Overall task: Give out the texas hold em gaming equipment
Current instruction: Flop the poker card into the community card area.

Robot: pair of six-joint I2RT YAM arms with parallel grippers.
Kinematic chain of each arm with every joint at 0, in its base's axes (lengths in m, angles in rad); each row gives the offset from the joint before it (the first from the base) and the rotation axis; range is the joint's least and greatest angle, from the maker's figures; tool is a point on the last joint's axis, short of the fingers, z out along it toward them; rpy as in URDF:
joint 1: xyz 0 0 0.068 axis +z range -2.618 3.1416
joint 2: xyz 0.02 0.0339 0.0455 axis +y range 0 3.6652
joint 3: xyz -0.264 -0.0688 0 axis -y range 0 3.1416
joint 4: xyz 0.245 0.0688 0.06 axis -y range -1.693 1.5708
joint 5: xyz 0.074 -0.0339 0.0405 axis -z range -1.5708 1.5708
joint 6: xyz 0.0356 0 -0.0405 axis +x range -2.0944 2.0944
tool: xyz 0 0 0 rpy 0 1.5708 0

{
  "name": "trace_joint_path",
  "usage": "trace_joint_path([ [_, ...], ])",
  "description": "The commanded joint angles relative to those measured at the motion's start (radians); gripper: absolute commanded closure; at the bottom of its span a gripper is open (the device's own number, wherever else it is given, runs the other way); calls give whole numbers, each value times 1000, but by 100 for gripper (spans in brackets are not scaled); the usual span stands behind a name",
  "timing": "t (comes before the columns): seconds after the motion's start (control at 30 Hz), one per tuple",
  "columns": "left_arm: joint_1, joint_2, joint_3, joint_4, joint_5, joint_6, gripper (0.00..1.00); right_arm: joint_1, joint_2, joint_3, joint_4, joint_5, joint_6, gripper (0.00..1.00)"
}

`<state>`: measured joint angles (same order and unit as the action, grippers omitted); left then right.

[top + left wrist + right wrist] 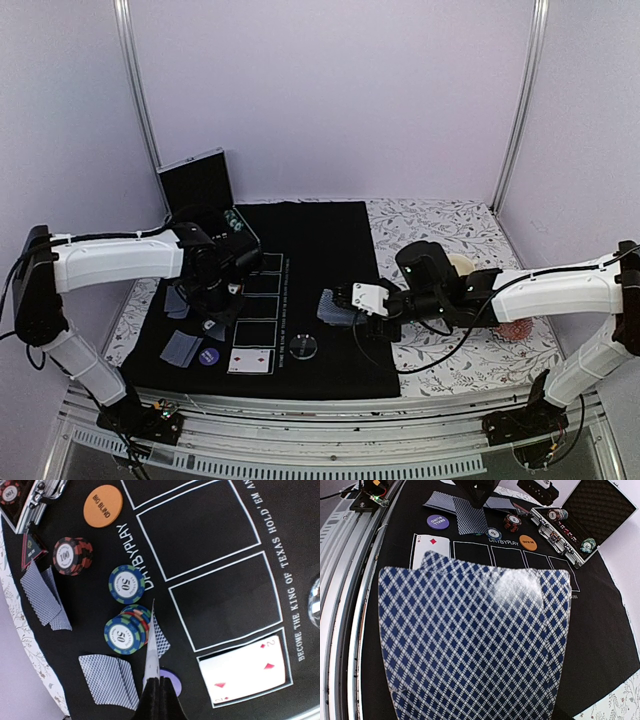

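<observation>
Left hand (pixel 158 684) pinching one card (pixel 150 645) edge-on beside chip stack (pixel 122 635), right hand (pixel 355 302) gripping fanned cards (pixel 475 640).

— Bright and even, seemingly from overhead; only faint, soft shadows. Black mat (pixel 320 240) swallowing detail.
— Crisp beyond the left gripper (pixel 159 685): chips (pixel 125 632) and print readable. Murky right at the fingertips (pixel 167 705), with the pinched card (pixel 150 640) a thin pale sliver.
— Blurred just ahead of the right gripper (pixel 348 305): held cards (pixel 470 645) too close to the lens, pale glare patch near their top.
— Sharper farther out, lines curving toward the edges.
</observation>
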<state>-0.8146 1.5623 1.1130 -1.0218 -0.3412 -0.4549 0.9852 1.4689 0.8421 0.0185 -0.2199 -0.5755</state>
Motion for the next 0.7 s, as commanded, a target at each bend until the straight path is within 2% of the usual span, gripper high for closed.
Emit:
trace_joint_path([
  [0.0,-19,38,28,71,45,19,100,-8,-35,-15,9,-13,12,49],
  [0.5,-18,125,16,278,243,5,100,-7,-57,-35,12,-6,23,49],
  [0.67,-14,151,6,311,266,-12,100,-7,-73,-51,15,-1,29,49],
])
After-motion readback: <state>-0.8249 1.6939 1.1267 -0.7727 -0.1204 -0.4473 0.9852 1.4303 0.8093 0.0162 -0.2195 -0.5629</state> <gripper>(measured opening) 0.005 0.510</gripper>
